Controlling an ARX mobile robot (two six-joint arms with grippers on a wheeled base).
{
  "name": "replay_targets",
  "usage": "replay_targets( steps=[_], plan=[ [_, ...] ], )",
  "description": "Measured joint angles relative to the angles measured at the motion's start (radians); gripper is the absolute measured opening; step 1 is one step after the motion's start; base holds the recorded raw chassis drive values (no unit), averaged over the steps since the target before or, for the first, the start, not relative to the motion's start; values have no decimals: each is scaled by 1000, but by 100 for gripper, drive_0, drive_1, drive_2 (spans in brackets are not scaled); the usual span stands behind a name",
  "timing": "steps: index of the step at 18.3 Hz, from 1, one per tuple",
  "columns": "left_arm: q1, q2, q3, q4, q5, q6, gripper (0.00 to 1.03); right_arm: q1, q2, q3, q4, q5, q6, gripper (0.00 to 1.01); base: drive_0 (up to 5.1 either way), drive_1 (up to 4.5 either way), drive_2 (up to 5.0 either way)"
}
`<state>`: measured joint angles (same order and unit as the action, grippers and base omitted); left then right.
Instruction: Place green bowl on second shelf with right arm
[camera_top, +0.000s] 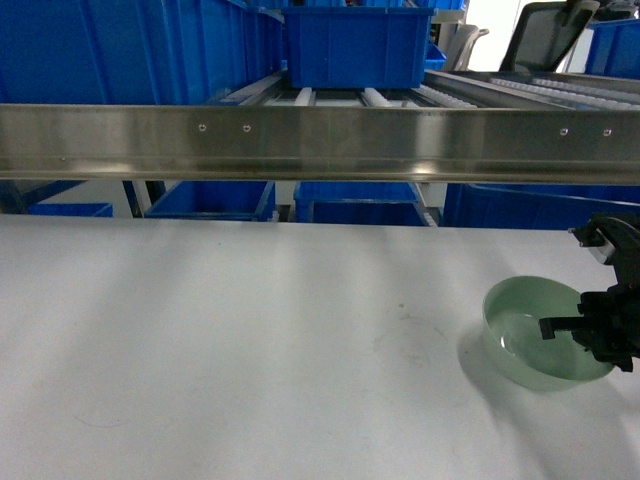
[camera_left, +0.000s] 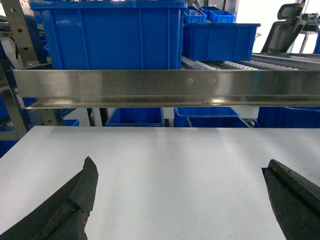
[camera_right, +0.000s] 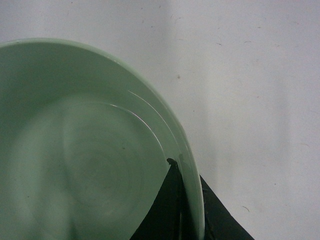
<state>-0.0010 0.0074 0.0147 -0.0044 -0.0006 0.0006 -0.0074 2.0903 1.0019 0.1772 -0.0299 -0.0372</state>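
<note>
The pale green bowl (camera_top: 535, 340) is at the right side of the white tabletop (camera_top: 250, 350), casting a shadow to its left. My right gripper (camera_top: 590, 335) is shut on its right rim. In the right wrist view the green bowl (camera_right: 90, 150) fills the left, with one black finger (camera_right: 167, 205) inside the rim and the other outside, the right gripper (camera_right: 187, 172) pinching the wall. The second shelf (camera_top: 320, 140), a steel tier with roller rails, runs across above the table and carries a blue crate (camera_top: 355, 45). My left gripper (camera_left: 180, 200) hangs open over bare tabletop.
A large blue crate (camera_top: 130, 50) fills the shelf's left part. More blue crates (camera_top: 210, 200) sit below the shelf behind the table. A chair back (camera_top: 550, 35) shows at the far right. The shelf's steel front rail (camera_left: 165, 85) overhangs the table's far edge.
</note>
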Motion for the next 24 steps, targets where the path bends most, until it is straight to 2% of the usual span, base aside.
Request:
replay_targets(
  steps=[2, 4, 8, 12, 15, 17, 20, 24],
  plan=[
    [0, 0, 0, 0, 0, 0, 98, -1, -31, -41, 43, 7, 0, 2, 0, 0, 0],
    [0, 0, 0, 0, 0, 0, 98, -6, -93, -114, 121, 19, -16, 2, 0, 0, 0],
    [0, 0, 0, 0, 0, 0, 98, -7, -279, -232, 241, 13, -39, 2, 0, 0, 0],
    [0, 0, 0, 0, 0, 0, 98, -28, -571, -372, 286, -46, -42, 2, 0, 0, 0],
    [0, 0, 0, 0, 0, 0, 98, -62, -805, -449, 248, -86, -34, 2, 0, 0, 0],
    [0, 0, 0, 0, 0, 0, 98, -93, -981, -503, 176, -135, -31, 2, 0, 0, 0],
    [0, 0, 0, 0, 0, 0, 98, -109, -1185, -570, 83, -206, -29, 2, 0, 0, 0],
    [0, 0, 0, 0, 0, 0, 98, -124, -1295, -609, 69, -224, -26, 2, 0, 0, 0]
  ],
)
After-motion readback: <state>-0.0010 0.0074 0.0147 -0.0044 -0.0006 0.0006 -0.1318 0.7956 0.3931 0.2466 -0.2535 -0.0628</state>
